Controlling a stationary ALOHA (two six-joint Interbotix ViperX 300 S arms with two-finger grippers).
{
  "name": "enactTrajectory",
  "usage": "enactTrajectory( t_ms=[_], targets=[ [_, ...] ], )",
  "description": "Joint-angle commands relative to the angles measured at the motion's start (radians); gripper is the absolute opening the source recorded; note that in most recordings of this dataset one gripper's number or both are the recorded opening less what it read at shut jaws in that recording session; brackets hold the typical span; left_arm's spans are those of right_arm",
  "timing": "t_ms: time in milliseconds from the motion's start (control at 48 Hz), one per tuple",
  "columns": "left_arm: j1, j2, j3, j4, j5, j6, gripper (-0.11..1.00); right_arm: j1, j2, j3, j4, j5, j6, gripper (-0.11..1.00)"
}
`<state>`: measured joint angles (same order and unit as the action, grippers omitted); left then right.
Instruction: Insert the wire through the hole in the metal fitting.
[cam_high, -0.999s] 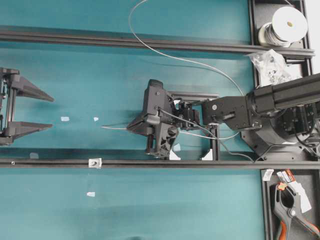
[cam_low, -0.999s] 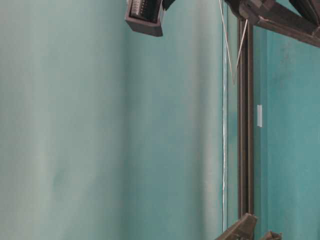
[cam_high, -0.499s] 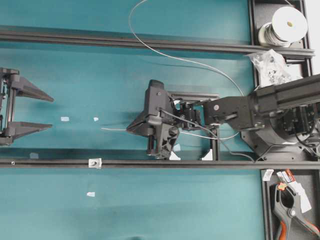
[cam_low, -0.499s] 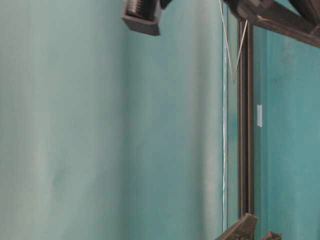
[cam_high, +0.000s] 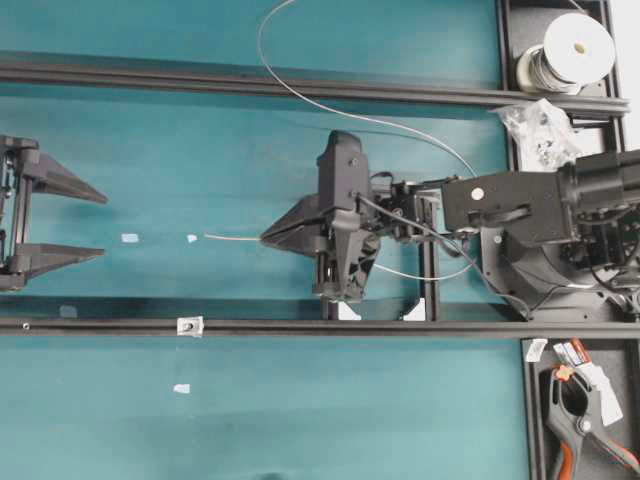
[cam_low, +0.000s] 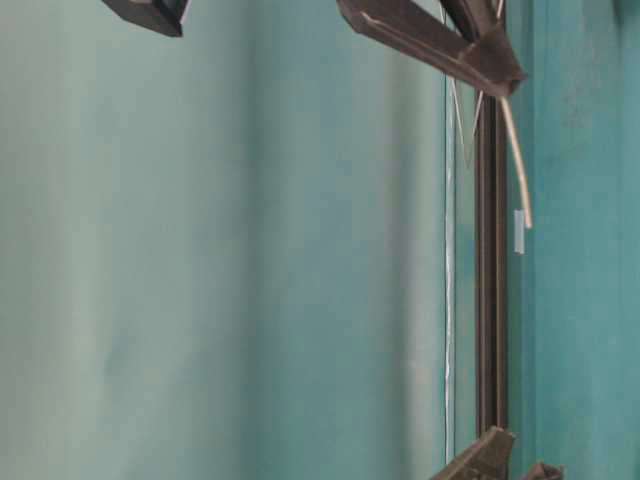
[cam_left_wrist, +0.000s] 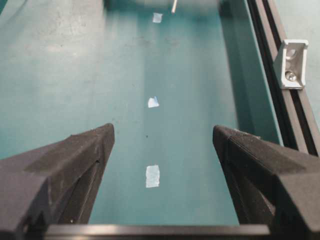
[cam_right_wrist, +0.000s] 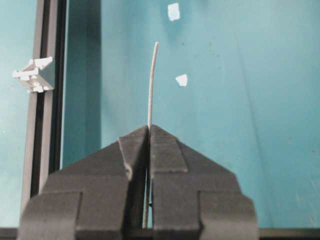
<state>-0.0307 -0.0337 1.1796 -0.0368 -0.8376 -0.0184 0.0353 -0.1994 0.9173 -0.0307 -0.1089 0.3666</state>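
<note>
The right hand (cam_high: 268, 238) is clenched on the wire (cam_right_wrist: 151, 80), leaving a short free end sticking out for threading. The metal fitting (cam_high: 189, 325) sits on the near rail, left of it. The left hand (cam_left_wrist: 162, 145) waits released.

Matt black plastic, bare metal and smooth teal across a robot workstation

The right hand (cam_right_wrist: 149, 131) shows matt, faintly grainy black plastic fingers closed on the wire (cam_right_wrist: 153, 82), a dull silver-grey metal strand with a finely rough skin; the left hand (cam_left_wrist: 162, 150) wears the same matt black plastic. The counter (cam_high: 250, 400) is a smooth teal sheet with a soft sheen and faint scuffs, crossed by black satin metal rails (cam_high: 300, 326). The metal fitting (cam_high: 189, 325) looks shiny silver. Small tape scraps (cam_left_wrist: 153, 176) look like matt white paper. The spool (cam_high: 578, 42) has a smooth white core wound with glinting wire.
</note>
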Motion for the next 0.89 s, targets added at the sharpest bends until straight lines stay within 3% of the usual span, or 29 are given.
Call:
enactTrajectory(
  t_ms=[0, 166, 354, 624, 874],
  targets=[
    [-0.002, -0.008, -0.006, -0.003, -0.005, 0.0, 0.86, -0.003, -0.023, -0.008, -0.003, 0.002, 0.002, 0.0],
    [-0.002, -0.011, -0.009, -0.005, -0.005, 0.0, 0.86, -0.002, -0.04, 0.002, -0.003, 0.0, 0.002, 0.0],
    [-0.017, -0.011, 0.009, -0.005, -0.012, -0.025, 0.86, 0.018, -0.115, 0.084, 0.002, -0.074, 0.012, 0.0],
    [-0.078, -0.011, 0.009, -0.005, -0.031, -0.058, 0.86, 0.067, -0.279, 0.247, 0.075, -0.213, 0.015, 0.0],
    [-0.126, -0.009, 0.023, -0.014, -0.121, -0.058, 0.86, 0.141, -0.364, 0.322, 0.117, -0.276, 0.015, 0.0]
  ],
)
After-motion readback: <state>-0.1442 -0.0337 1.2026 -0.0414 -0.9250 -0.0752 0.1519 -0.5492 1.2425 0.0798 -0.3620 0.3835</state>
